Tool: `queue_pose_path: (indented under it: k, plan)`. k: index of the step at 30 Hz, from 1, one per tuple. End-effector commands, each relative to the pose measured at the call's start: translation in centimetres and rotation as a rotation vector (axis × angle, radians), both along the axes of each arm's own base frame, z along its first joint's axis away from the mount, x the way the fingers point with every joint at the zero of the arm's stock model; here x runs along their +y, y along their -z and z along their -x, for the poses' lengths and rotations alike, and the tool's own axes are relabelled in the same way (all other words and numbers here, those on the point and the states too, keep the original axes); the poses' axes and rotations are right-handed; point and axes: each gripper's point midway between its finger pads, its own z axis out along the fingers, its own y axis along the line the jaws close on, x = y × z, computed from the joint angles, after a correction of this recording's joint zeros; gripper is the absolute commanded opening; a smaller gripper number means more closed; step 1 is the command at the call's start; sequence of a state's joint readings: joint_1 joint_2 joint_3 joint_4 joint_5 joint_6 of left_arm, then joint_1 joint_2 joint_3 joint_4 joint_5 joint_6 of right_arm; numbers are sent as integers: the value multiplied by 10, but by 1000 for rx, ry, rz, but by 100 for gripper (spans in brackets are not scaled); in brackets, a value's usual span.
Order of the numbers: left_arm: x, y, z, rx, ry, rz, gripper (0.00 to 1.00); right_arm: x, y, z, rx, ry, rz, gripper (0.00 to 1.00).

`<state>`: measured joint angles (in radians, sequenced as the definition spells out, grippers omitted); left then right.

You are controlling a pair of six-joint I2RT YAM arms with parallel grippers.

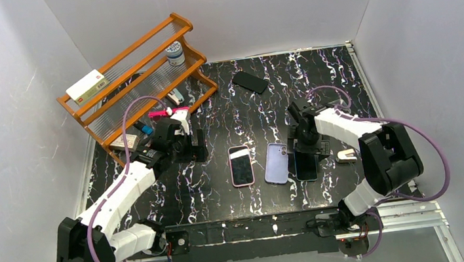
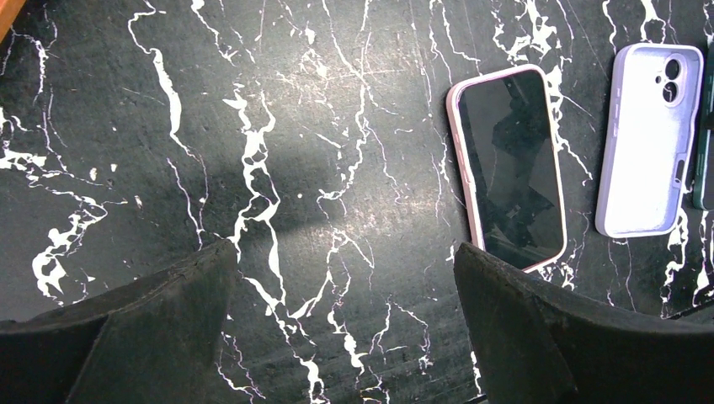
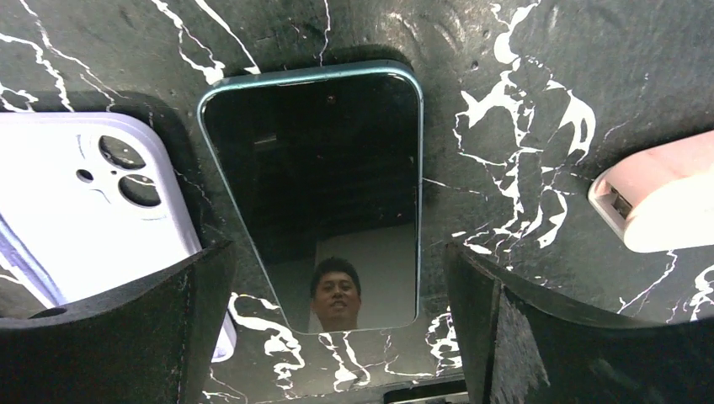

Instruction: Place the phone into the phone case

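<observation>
A dark phone [image 3: 316, 185] with a teal rim lies screen up on the black marble table [image 1: 228, 118]; in the top view the phone [image 1: 306, 166] is right of centre. An empty lavender phone case [image 1: 276, 163] lies just left of it, camera cutout visible, and shows as the case [image 3: 84, 202] in the right wrist view. My right gripper [image 3: 337, 278] hangs open directly over the phone, fingers apart on both sides, holding nothing. My left gripper [image 1: 191, 150] is open over bare table, left of the case [image 2: 644, 143].
A phone in a pink case [image 1: 241, 165] lies left of the lavender case. A black phone-shaped object [image 1: 250, 81] lies at the back. A small white item [image 1: 347, 155] sits right of the phone. A wooden rack [image 1: 137, 76] stands at back left.
</observation>
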<state>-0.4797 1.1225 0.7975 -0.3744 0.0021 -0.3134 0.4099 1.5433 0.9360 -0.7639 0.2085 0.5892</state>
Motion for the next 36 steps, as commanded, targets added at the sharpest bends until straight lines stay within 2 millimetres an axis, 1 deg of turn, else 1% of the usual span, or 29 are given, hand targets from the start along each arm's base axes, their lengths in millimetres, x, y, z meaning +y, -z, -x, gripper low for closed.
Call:
queue_pose_path:
  k: [1,4,8,14,19,23,26,31,36]
  plan:
    - [-8,-11,1,-9,34,28,98,-4,8,3,20,-28,-12,99]
    - [-8,-10,1,-6,38,24,98,-4,15,6,43,-33,-25,99]
    - [-8,-10,1,-9,40,24,98,-3,22,3,55,-41,-29,98]
    - [-7,-12,1,-15,32,25,98,-2,31,4,74,-57,-37,89]
    - [-8,-10,2,-7,39,27,98,1,30,3,64,-54,-51,80]
    - [-9,-8,2,1,40,28,98,4,31,6,74,-38,-71,73]
    - [-11,-7,3,9,43,34,98,5,30,8,79,-13,-75,65]
    - [-11,-7,4,11,43,35,98,7,25,14,99,30,-94,60]
    - [-13,-5,3,17,49,35,98,14,14,16,88,81,-134,56]
